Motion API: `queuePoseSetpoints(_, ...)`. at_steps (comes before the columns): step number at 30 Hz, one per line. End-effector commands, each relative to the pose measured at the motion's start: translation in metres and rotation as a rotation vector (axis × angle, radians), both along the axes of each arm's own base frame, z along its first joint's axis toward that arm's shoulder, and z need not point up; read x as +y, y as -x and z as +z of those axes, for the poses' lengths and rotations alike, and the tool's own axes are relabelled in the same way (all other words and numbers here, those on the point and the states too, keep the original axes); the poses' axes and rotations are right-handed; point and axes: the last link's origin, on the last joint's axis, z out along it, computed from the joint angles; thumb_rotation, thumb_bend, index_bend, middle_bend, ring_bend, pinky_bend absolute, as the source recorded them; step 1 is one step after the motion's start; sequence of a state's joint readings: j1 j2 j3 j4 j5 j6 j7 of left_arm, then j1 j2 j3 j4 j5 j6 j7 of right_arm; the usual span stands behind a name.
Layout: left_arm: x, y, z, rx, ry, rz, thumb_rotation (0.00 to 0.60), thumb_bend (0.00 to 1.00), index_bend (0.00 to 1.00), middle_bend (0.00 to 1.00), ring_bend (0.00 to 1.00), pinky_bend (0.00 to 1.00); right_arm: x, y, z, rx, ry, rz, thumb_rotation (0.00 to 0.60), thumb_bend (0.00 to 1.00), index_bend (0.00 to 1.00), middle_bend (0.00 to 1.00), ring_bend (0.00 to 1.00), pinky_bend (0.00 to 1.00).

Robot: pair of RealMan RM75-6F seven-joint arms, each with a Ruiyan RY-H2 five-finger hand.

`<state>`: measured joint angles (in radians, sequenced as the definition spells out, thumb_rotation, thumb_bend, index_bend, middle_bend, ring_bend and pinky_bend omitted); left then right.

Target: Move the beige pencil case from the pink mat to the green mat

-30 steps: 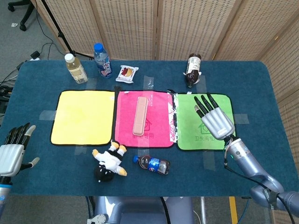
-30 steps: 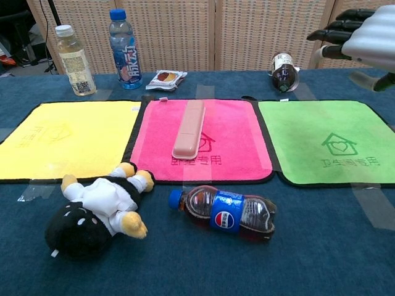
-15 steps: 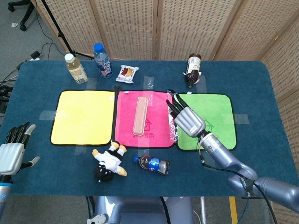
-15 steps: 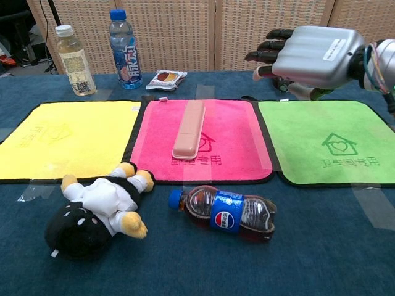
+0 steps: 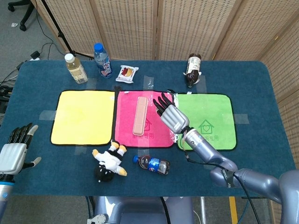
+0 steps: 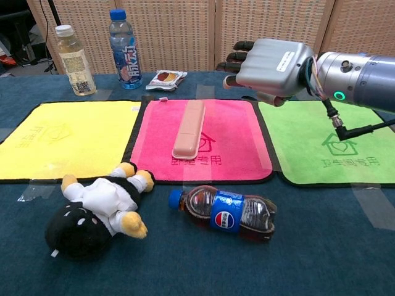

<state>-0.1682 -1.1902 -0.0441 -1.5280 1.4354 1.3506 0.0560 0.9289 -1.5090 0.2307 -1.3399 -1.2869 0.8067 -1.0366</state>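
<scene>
The beige pencil case (image 5: 139,115) (image 6: 189,129) lies lengthwise on the middle of the pink mat (image 5: 125,135) (image 6: 237,145). The green mat (image 5: 215,116) (image 6: 327,132) is just right of it and bare. My right hand (image 5: 170,115) (image 6: 266,63) hovers above the pink mat's right side, fingers spread, holding nothing, a short way right of the case. My left hand (image 5: 14,151) stays low at the table's near left edge, open and holding nothing; the chest view does not show it.
A yellow mat (image 5: 81,116) lies left of the pink one. A plush toy (image 5: 109,163) and a cola bottle (image 5: 153,164) lie in front of the mats. Two bottles (image 5: 75,68) (image 5: 102,60), a snack packet (image 5: 127,73) and a dark bottle (image 5: 192,69) are behind.
My right hand has swept left from over the green mat to above the pink mat's right side, nearing the case. The left hand has barely moved.
</scene>
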Motion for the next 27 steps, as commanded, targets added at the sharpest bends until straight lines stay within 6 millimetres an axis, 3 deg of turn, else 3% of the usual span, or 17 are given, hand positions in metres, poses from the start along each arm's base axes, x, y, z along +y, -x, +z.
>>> queuePoseSetpoints(1,0.000,0.000,-0.001,0.000,0.004,0.000,0.600,0.16,0.00,0.00,0.00,0.00,-0.002,-0.003,-0.005,0.001,-0.001,0.002,0.600,0.62,0.16,0.00,0.00,0.00)
queuePoseSetpoints(14,0.002,0.001,-0.004,-0.011,0.022,0.007,0.600,0.16,0.00,0.00,0.00,0.00,0.006,-0.017,-0.032,-0.021,-0.054,0.029,0.600,0.62,0.16,0.00,0.00,0.00)
queuePoseSetpoints(27,-0.001,-0.003,-0.009,-0.026,0.055,-0.012,0.600,0.16,0.00,0.00,0.00,0.00,0.000,-0.038,-0.068,-0.021,-0.098,0.011,0.600,0.62,0.16,0.00,0.00,0.00)
